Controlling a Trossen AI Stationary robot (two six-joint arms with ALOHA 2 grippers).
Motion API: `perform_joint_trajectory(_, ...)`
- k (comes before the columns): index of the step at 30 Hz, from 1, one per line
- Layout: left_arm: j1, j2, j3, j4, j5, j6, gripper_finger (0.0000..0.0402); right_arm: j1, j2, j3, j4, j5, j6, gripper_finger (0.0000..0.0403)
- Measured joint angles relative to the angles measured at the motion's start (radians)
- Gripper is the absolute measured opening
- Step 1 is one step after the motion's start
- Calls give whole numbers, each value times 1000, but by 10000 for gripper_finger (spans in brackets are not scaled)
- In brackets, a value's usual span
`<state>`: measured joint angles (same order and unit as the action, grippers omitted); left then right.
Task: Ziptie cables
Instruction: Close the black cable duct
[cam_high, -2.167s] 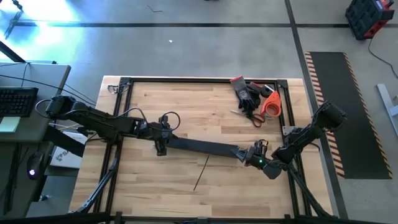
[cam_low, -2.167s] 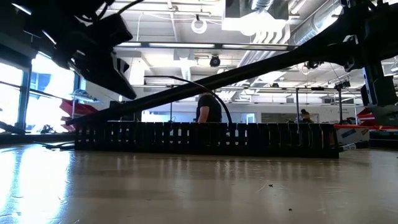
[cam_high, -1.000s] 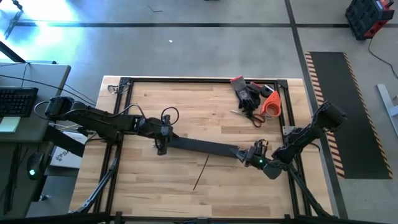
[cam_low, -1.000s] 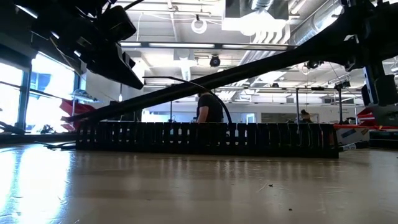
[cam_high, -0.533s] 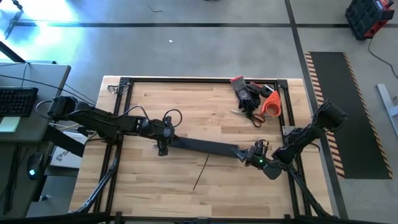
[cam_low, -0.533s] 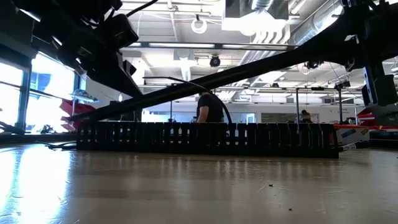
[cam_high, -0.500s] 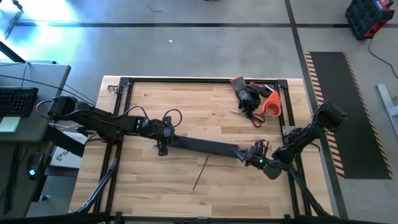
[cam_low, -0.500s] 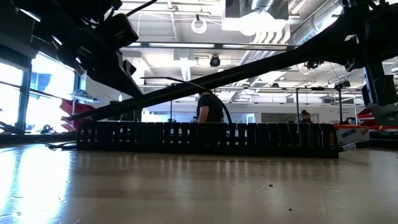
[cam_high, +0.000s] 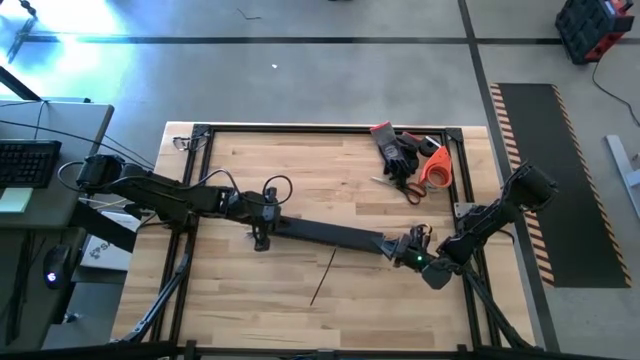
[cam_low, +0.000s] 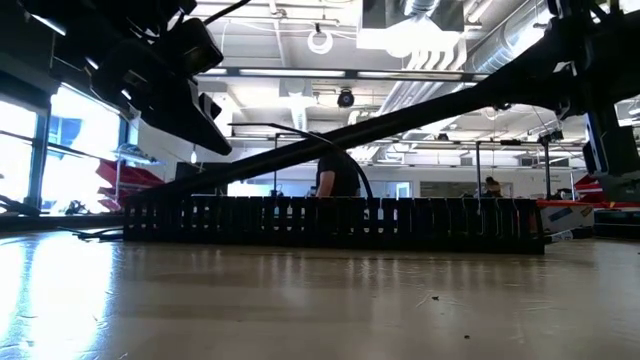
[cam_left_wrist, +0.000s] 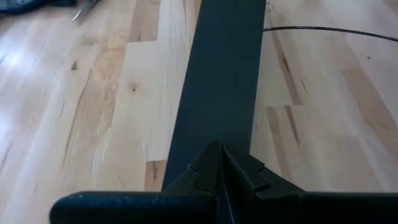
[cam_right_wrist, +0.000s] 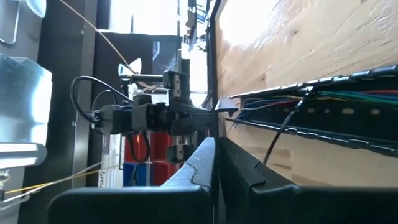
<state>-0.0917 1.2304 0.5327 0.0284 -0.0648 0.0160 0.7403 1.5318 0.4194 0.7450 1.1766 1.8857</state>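
Both sets of jaws, left gripper (cam_high: 262, 221) and right gripper (cam_high: 398, 246), are shut, the left just over the flat black strip (cam_high: 325, 235) and the right at its raised end, from which it slopes down to the left.

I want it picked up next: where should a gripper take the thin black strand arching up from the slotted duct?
Probably mid-length, straight down from above, jaws across it: the thin black strand arches up into the air from the slotted duct, its middle clear of the flat black strip.
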Motion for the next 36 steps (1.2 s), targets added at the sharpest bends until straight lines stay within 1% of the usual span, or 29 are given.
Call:
perform_joint_trajectory(6, 0, 0, 0, 0, -1, 3, 0, 0, 0, 0, 23, 1, -1, 0)
perform_joint_trajectory(23, 0, 0, 0, -9, 2, 4, 0, 0, 0, 0, 3, -20, -8, 0)
perform_joint_trajectory(28, 10, 0, -37, 2, -1, -5, 0, 0, 0, 0, -1, -22, -8, 0)
perform_joint_trajectory(32, 24, 0, -76, 58, 0, -20, 0, 0, 0, 0, -2, -22, -8, 0)
perform_joint_trajectory(36, 28, 0, -80, 60, 0, -22, 0, 0, 0, 0, -2, -22, -8, 0)
